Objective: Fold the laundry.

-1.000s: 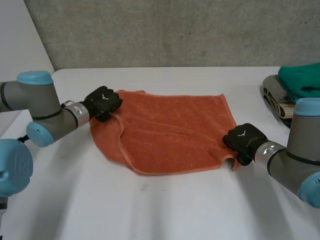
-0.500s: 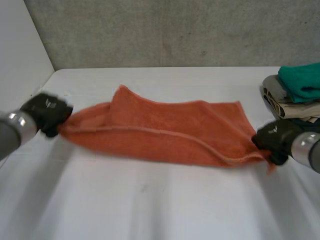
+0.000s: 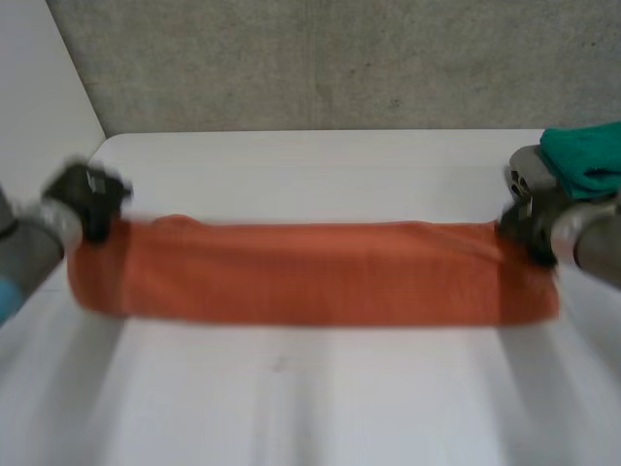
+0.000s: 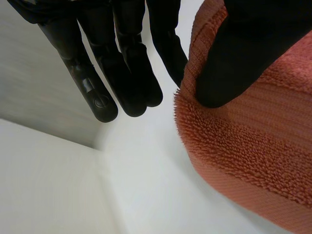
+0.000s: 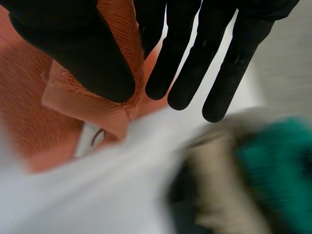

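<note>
Towel (image 3: 310, 277) stretched between left hand (image 3: 85, 197) and right hand (image 3: 527, 233), each pinching an end.

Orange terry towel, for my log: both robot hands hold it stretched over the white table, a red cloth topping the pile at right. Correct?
No: the head view shows a green cloth topping that pile. The left robot hand and right robot hand hold the orange terry towel stretched.
</note>
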Robot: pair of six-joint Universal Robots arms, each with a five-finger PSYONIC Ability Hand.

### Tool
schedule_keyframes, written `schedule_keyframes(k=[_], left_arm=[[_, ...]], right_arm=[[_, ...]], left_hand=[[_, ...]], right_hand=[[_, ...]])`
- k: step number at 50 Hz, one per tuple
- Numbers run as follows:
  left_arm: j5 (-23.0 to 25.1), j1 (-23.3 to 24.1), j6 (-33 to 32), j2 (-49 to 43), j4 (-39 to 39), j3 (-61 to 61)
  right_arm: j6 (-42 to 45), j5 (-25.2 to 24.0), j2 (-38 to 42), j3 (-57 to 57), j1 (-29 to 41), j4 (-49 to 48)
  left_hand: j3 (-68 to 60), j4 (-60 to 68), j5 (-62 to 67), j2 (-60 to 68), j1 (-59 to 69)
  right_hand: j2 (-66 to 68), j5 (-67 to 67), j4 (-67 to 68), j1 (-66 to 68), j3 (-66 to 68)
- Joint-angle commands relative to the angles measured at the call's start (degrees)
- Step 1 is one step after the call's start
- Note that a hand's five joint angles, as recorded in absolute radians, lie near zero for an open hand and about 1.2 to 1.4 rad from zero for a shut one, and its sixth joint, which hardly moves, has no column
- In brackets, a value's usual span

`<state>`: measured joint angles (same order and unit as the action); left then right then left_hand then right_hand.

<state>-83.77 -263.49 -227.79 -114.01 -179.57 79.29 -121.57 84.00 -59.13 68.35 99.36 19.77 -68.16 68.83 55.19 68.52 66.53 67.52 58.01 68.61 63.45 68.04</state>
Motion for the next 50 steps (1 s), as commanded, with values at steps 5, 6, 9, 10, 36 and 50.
schedule_keyframes(k=[5, 6, 9, 10, 36, 50], left_arm=[[-5.0, 0.5, 20.9, -5.0, -31.3, -23.0], [-4.9, 0.6, 21.8, -5.0, -32.8, -22.9], [-4.0, 0.6, 22.7, -4.9, -35.4, -22.2], [-3.9, 0.5, 22.6, -4.9, -35.1, -22.0], [1.1, -0.2, 17.7, -7.9, -25.7, 11.4], [1.2, -3.2, -4.0, 15.2, 9.4, 30.2]], right_arm=[[-21.2, 0.8, 2.0, -19.0, 1.0, -42.2], [-21.9, 0.4, 1.7, -18.4, 1.0, -45.2], [-22.4, -0.5, 1.7, -16.8, 1.0, -49.4], [-22.4, -0.7, 1.7, -16.8, 1.0, -49.3], [-14.3, -4.2, 15.5, -7.0, 2.2, -21.9], [3.6, 1.0, -2.6, 12.9, -2.9, 11.3]], left_hand=[[-11.8, 11.2, 14.8, 11.5, 13.5], [-11.8, 11.2, 14.8, 11.5, 13.5], [-11.8, 11.2, 14.8, 11.5, 13.5], [-11.8, 11.2, 14.8, 11.5, 13.5], [-11.8, 11.2, 14.8, 11.5, 13.5], [-11.8, 11.2, 14.8, 11.5, 13.5]], right_hand=[[12.5, 12.0, 11.4, 16.5, 12.0], [12.5, 12.0, 11.4, 16.5, 12.0], [12.5, 12.0, 11.4, 16.5, 12.0], [12.5, 12.0, 11.4, 16.5, 12.0], [12.5, 12.0, 11.4, 16.5, 12.0], [12.5, 12.0, 11.4, 16.5, 12.0]])
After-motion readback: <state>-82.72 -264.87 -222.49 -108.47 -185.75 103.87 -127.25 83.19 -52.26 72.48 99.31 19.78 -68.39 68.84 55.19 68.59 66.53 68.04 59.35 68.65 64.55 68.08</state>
